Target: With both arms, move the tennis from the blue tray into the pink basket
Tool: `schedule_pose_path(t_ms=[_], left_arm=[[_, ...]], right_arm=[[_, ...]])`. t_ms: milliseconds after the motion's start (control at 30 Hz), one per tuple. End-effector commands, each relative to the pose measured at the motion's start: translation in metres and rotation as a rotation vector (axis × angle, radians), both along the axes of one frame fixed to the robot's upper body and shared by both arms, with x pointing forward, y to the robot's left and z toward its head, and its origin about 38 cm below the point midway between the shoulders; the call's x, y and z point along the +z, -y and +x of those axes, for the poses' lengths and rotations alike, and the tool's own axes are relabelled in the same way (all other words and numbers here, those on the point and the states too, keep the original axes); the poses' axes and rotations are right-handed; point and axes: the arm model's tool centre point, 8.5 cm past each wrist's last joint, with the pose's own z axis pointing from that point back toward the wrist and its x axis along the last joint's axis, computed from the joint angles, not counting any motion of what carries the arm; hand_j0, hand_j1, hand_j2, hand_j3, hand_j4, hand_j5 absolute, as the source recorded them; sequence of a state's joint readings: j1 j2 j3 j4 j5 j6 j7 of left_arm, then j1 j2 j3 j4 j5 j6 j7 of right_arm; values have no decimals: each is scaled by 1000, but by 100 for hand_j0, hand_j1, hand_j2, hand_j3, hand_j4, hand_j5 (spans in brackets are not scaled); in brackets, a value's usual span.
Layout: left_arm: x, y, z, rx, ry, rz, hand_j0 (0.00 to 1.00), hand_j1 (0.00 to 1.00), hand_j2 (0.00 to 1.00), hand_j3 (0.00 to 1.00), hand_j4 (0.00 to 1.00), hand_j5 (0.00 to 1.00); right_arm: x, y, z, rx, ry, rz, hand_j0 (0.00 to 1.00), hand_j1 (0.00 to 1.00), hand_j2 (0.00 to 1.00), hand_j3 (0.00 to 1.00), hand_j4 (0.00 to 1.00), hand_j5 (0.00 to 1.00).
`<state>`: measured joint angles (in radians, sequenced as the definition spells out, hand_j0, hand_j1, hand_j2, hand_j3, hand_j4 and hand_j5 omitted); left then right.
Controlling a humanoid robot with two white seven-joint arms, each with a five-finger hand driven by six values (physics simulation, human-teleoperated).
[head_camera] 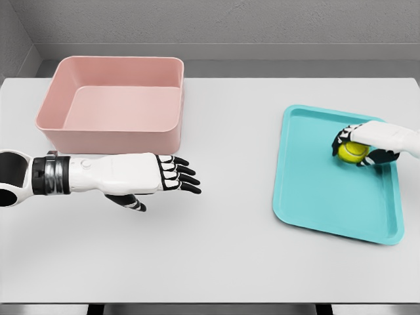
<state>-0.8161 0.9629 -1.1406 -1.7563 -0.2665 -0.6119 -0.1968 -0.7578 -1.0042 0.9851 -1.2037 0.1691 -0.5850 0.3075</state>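
Note:
A yellow-green tennis ball (352,151) lies on the blue tray (315,190) at the right, in the tray's far right part. My right hand (361,146) reaches in from the right edge and its fingers curl around the ball, which still rests on the tray. The pink basket (111,134) stands at the far left of the table and holds nothing. My left hand (172,176) hovers in front of the basket, palm flat, fingers stretched out to the right, holding nothing.
The white table (223,262) spreads between basket and tray, with a grey wall behind it. The table's front edge runs along the bottom of the view.

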Motion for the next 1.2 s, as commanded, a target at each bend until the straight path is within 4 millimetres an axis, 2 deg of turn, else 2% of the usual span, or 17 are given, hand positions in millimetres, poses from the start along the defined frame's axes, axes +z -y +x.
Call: schedule_pose_path(t_ms=[0, 133, 333, 433, 667, 733, 967, 1033, 1100, 1167], left_arm=[[1, 0, 0, 3, -4, -6, 100, 100, 100, 100, 100, 100], [1, 0, 0, 3, -4, -6, 100, 100, 100, 100, 100, 100], [1, -1, 0, 4, -3, -4, 100, 100, 100, 100, 100, 100], [1, -1, 0, 4, -4, -5, 100, 100, 100, 100, 100, 100], [3, -14, 0, 29, 3, 20, 100, 100, 100, 100, 100, 100], [5, -26, -1, 49, 7, 42, 100, 100, 100, 100, 100, 100], [15, -34, 3, 60, 36, 75, 100, 100, 100, 100, 100, 100], [-2, -41, -2, 17, -32, 309, 100, 100, 100, 100, 100, 100], [3, -46, 0, 26, -22, 326, 100, 100, 100, 100, 100, 100], [4, -47, 0, 27, -21, 330, 100, 100, 100, 100, 100, 100]], right_arm=[[6, -3, 1, 21, 13, 21, 53, 53, 53, 53, 53, 53], [16, -13, 3, 52, 38, 31, 53, 53, 53, 53, 53, 53], [39, -57, -8, 194, 89, 69, 53, 53, 53, 53, 53, 53], [45, -71, -13, 239, 103, 79, 53, 53, 53, 53, 53, 53], [58, -112, -27, 369, 126, 108, 53, 53, 53, 53, 53, 53], [61, -124, -32, 406, 135, 121, 53, 53, 53, 53, 53, 53], [43, -187, -36, 545, 77, 164, 53, 53, 53, 53, 53, 53], [37, -201, -37, 575, 57, 163, 51, 51, 51, 51, 51, 51], [28, -219, -37, 609, 31, 167, 51, 51, 51, 51, 51, 51], [25, -228, -38, 627, 23, 170, 52, 52, 52, 52, 52, 52]])
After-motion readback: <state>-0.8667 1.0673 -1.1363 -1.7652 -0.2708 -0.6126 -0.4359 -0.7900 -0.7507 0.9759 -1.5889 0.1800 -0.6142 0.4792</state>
